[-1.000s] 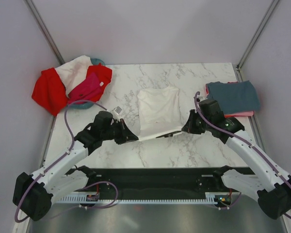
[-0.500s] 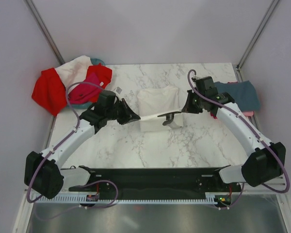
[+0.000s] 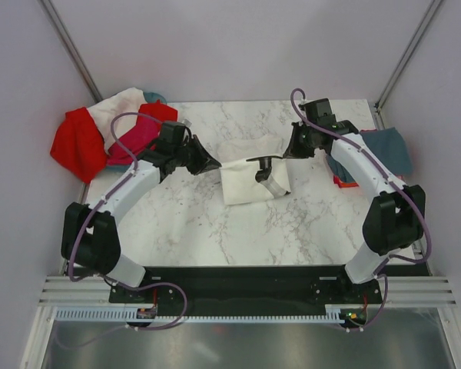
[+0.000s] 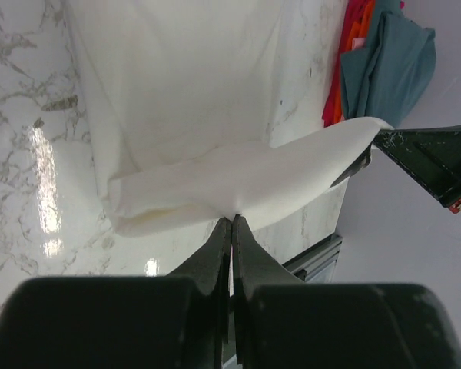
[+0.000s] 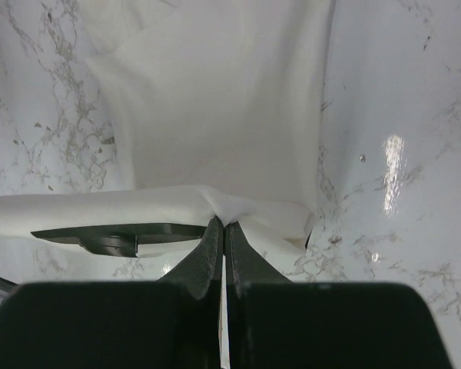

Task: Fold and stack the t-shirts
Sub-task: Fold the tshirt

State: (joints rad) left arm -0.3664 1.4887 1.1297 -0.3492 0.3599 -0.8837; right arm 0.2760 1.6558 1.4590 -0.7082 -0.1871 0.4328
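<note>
A white t-shirt [image 3: 250,184] lies partly folded in the middle of the marble table. My left gripper [image 3: 215,163] is shut on its left corner, and my right gripper [image 3: 290,151] is shut on its right corner. The lifted hem hangs stretched between them above the rest of the shirt. In the left wrist view the jaws [image 4: 231,218] pinch the white fabric [image 4: 184,100]. In the right wrist view the jaws [image 5: 223,223] pinch it too [image 5: 215,100]. A slate grey-blue shirt [image 3: 392,150] lies folded at the right on a coral one [image 3: 339,181].
A heap of red [image 3: 75,138], white and magenta [image 3: 134,142] shirts lies over the table's far left corner, hiding most of a teal basket [image 3: 157,98]. Purple walls stand close on both sides. The grey-blue and coral stack also shows in the left wrist view [image 4: 388,69].
Both grippers have moved away from the near edge toward the back, carrying the white shirt's near hem up and over the rest of it. The shirt now looks shorter.
</note>
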